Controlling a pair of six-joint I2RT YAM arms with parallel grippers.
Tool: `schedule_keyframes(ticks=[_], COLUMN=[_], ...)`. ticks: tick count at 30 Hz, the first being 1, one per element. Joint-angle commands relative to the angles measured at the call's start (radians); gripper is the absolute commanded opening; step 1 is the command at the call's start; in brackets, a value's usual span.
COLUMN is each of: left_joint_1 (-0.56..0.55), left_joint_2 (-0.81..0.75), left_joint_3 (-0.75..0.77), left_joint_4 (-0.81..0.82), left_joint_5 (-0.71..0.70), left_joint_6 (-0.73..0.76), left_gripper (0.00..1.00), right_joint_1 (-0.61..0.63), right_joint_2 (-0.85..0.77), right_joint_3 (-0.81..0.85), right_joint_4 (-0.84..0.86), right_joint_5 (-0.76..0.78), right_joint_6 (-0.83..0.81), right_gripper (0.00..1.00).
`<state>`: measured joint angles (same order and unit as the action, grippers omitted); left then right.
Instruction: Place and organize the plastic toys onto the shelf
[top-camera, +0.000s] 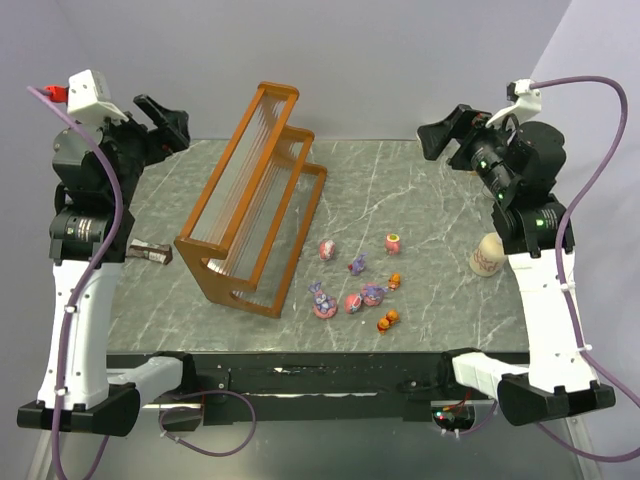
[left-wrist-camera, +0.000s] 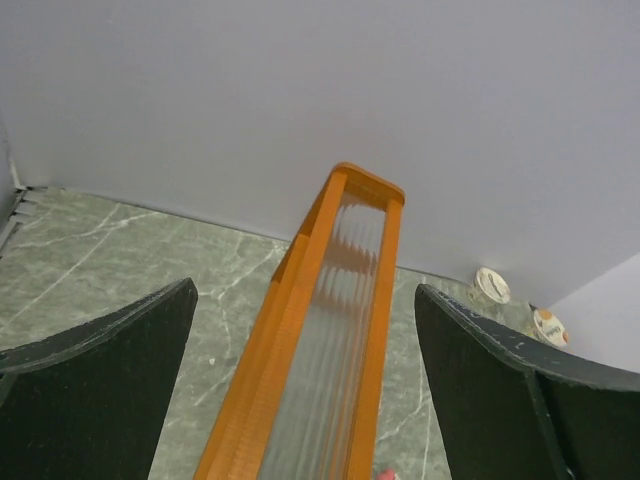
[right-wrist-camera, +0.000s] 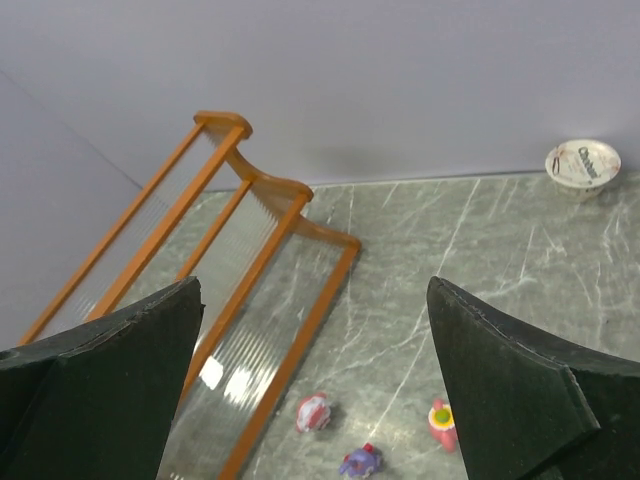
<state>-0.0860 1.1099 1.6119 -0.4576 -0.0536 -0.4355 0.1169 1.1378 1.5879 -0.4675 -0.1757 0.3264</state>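
Eight toys (top-camera: 352, 302) lie loose by the front edge of the table (top-camera: 430, 215), right of the shelf (top-camera: 255, 200), likely light, hard and slippery, best pinched across their round middles, while the left gripper (top-camera: 163, 119) and right gripper (top-camera: 442, 134) gape wide, holding nothing.

Table (top-camera: 420, 190): grey-green marbled top with pale veins.
Bottle (top-camera: 485, 255): small, beige, upright near the table's right edge, with a reddish pattern on its side.
Packet (top-camera: 150, 251): dark brown wrapper with silvery ends, lying flat near the left edge.
White-lidded cup (left-wrist-camera: 492, 285): round, at the far edge by the wall.
Orange-marked cup (left-wrist-camera: 548, 325): just beside the first, apart from it.
Printed cup (right-wrist-camera: 582, 163): round, white lid with dark lettering, at the foot of the wall; possibly one of those two.
Wall (top-camera: 380, 60): plain pale lavender-grey.
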Motion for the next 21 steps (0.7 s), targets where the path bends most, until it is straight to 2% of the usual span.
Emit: schedule_keyframes(ticks=[1,4,5,9,14,15,18,21], left_joint_1=[0.005,0.005,0.005,0.005,0.005,0.005,0.005,0.003], left_joint_2=[-0.036,-0.070,-0.084,-0.082,-0.022,-0.015,0.001,-0.001], left_joint_3=[-0.039,-0.110,-0.142,-0.158,-0.101,-0.093,-0.081,-0.090], left_joint_4=[0.054,0.123,0.138,0.142,0.073,0.063,0.066,0.085], left_joint_5=[0.136,0.363,0.386,0.376,0.337,0.351,0.402,0.442], left_joint_6=[0.040,0.115,0.119,0.126,0.121,0.118,0.089,0.064], left_gripper=[0.96,0.96,0.96,0.96,0.96,0.96,0.96,0.96], right_joint_1=[-0.003,-0.003,-0.003,0.001,0.062,0.113,0.176,0.196], right_joint_2=[0.016,0.031,0.039,0.106,0.135,0.135,0.135,0.137], right_joint_3=[0.001,-0.017,-0.022,-0.032,-0.095,-0.111,-0.173,-0.264], right_joint_4=[-0.045,-0.094,-0.111,-0.216,-0.290,-0.290,-0.283,-0.254], right_joint_5=[-0.015,-0.018,-0.033,-0.096,-0.035,-0.016,0.036,-0.007], right_joint_6=[0.017,0.028,0.030,0.033,0.086,0.098,0.178,0.316], right_gripper=[1.00,1.00,1.00,1.00,0.95,0.95,0.95,0.91])
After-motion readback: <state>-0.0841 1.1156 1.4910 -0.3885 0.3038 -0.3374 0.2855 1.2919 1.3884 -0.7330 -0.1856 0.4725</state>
